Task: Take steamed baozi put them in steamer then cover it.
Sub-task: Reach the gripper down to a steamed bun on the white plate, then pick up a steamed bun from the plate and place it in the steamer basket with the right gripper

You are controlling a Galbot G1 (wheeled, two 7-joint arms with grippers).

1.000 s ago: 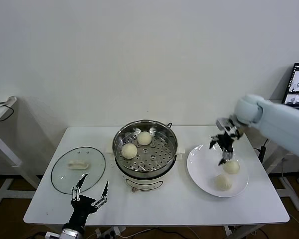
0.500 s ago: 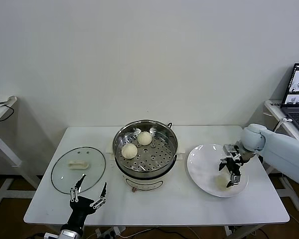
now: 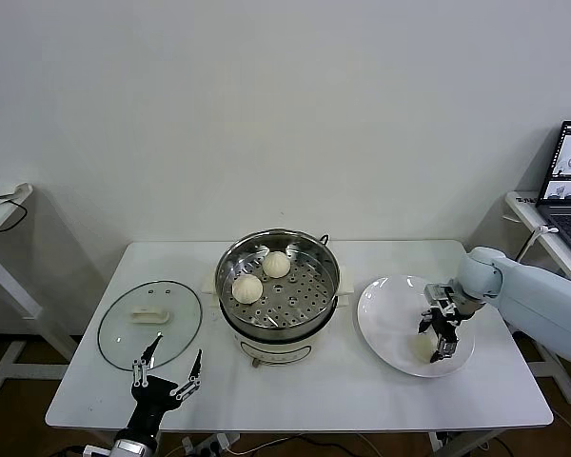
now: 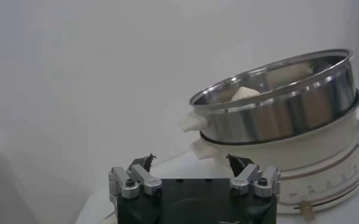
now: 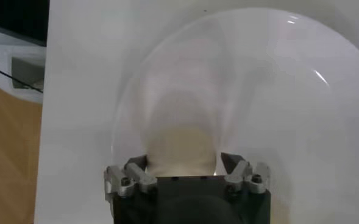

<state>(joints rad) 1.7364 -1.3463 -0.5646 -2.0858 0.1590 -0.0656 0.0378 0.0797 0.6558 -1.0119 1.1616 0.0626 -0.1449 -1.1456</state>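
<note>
Cream-white baozi (image 3: 423, 348) lay on the white plate (image 3: 385, 319), the right hand (image 3: 437, 339) pinching it from above. Two more buns (image 3: 247, 288) sat in the steel steamer (image 3: 278, 295) mid-counter. The glass cover (image 3: 149, 325) lay flat on the white counter (image 3: 343, 395), by the spread left hand (image 3: 166, 371).

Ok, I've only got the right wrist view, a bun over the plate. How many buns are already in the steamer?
Observer: Two steamed baozi sit on the perforated tray in the steamer.
Operator: And the cover?
Observer: The cover lies flat on the table, on the steamer's left, handle up.
Operator: Left arm?
Observer: The left gripper hovers open at the table's front edge, beside the cover.
</note>
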